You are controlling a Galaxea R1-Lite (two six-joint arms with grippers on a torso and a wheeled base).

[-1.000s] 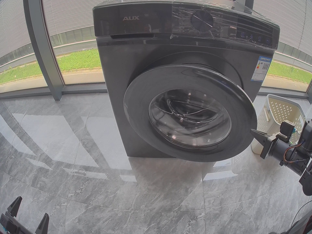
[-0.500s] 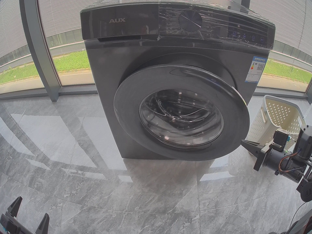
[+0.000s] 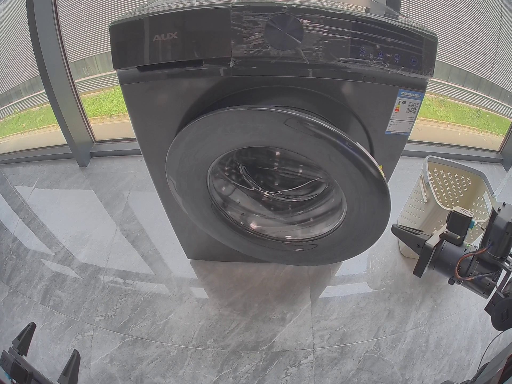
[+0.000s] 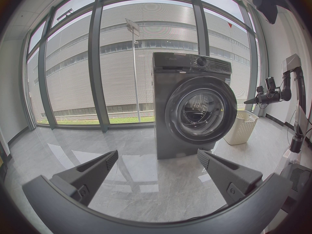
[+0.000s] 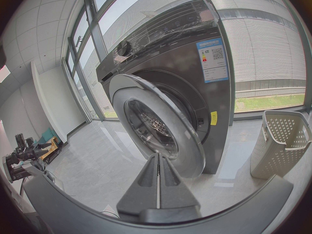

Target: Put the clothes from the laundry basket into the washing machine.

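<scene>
The dark grey washing machine point(image 3: 154, 102) stands on the floor in front of me, its round door point(image 3: 186, 188) swung partly open toward me. Through the gap I see the drum opening point(image 5: 182, 104). A cream perforated laundry basket point(image 3: 458, 188) stands on the floor to the machine's right; what I see of its inside is bare wall. My right gripper point(image 3: 397, 230) is shut with nothing in it, its tips just right of the door's free edge and in front of the basket. My left gripper point(image 3: 52, 340) is low at the near left, open and holding nothing.
Glossy grey marble floor point(image 3: 133, 273) spreads wide to the left of and in front of the machine. Tall windows with dark frames point(image 3: 64, 81) run close behind the machine and basket point(image 5: 282, 147).
The head view has shifted, so machine and basket sit further left in the picture. My right gripper stays shut by the door's free edge. The left gripper has moved a little.
</scene>
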